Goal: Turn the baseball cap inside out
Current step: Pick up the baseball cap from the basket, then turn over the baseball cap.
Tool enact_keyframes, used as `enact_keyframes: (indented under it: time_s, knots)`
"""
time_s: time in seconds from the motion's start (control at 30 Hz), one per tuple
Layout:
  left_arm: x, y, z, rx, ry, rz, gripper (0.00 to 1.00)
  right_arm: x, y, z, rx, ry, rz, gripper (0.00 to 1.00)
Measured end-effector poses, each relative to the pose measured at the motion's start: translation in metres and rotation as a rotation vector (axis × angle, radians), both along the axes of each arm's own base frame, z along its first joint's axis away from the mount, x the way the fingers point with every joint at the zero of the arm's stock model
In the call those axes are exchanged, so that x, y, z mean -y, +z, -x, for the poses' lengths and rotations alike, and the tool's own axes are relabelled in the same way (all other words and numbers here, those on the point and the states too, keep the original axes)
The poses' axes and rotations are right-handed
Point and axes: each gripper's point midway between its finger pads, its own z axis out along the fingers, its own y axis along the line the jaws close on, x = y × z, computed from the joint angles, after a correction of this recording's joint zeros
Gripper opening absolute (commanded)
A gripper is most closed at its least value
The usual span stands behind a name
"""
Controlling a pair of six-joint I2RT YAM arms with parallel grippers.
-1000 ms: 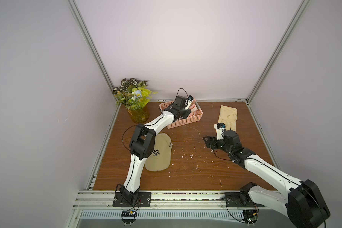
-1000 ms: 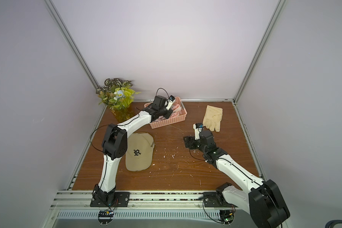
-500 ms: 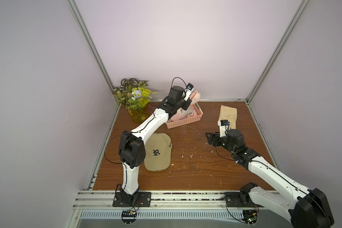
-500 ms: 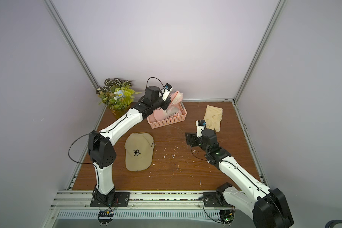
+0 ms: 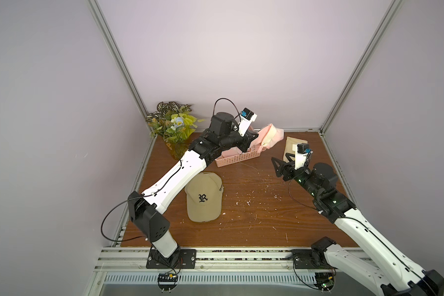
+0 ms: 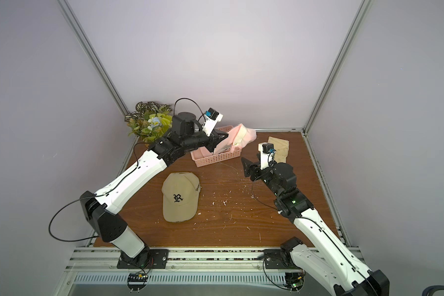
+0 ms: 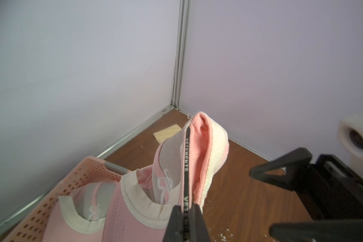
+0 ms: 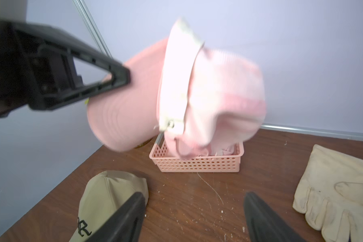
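Observation:
My left gripper (image 7: 186, 207) is shut on the black lettered band at the rim of a pink baseball cap (image 7: 199, 155). It holds that cap (image 5: 269, 135) in the air over the right end of the pink basket (image 5: 237, 160), its grey lining showing. In the right wrist view the cap (image 8: 208, 90) hangs blurred with its brim to the left. My right gripper (image 5: 280, 160) hovers open just right of the basket, below the cap and apart from it, with nothing between its fingers (image 8: 132, 209).
A tan cap with a black R (image 5: 203, 197) lies at the front left under my left arm. Another pink cap (image 7: 88, 201) stays in the basket. A cream glove (image 5: 291, 143) lies at the back right and a potted plant (image 5: 174, 125) at the back left corner.
My left gripper has lifted the pink cap up out of the basket and swung it right. My right gripper has moved back and up toward it, staying open.

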Motion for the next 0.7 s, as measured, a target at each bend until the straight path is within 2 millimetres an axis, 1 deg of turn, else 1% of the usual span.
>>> enact_keyframes:
  time_s: [0.1, 0.23, 0.33, 0.4, 0.5, 0.6, 0.7]
  knots:
    - [-0.002, -0.028, 0.025, -0.094, -0.047, 0.006, 0.0, 0.005, 0.005, 0.002, 0.02, -0.017, 0.004, 0.81]
    - [-0.005, -0.069, 0.053, -0.221, -0.098, -0.002, 0.0, 0.006, 0.004, 0.006, 0.03, -0.011, 0.019, 0.82]
    - [-0.008, -0.088, 0.067, -0.28, -0.125, 0.0, 0.0, 0.001, -0.002, 0.007, 0.018, 0.02, 0.039, 0.82]
    - [-0.01, -0.091, 0.075, -0.297, -0.134, 0.01, 0.0, -0.004, -0.008, 0.007, 0.002, 0.049, 0.05, 0.82]
    - [-0.013, -0.086, 0.083, -0.291, -0.145, 0.034, 0.0, -0.015, -0.023, 0.007, -0.044, 0.108, 0.068, 0.82]
    - [-0.015, -0.077, 0.086, -0.277, -0.151, 0.055, 0.0, -0.027, -0.035, 0.008, -0.082, 0.17, 0.073, 0.81]
    - [-0.015, -0.077, 0.087, -0.278, -0.149, 0.057, 0.0, -0.035, -0.042, 0.01, -0.106, 0.221, 0.072, 0.78]
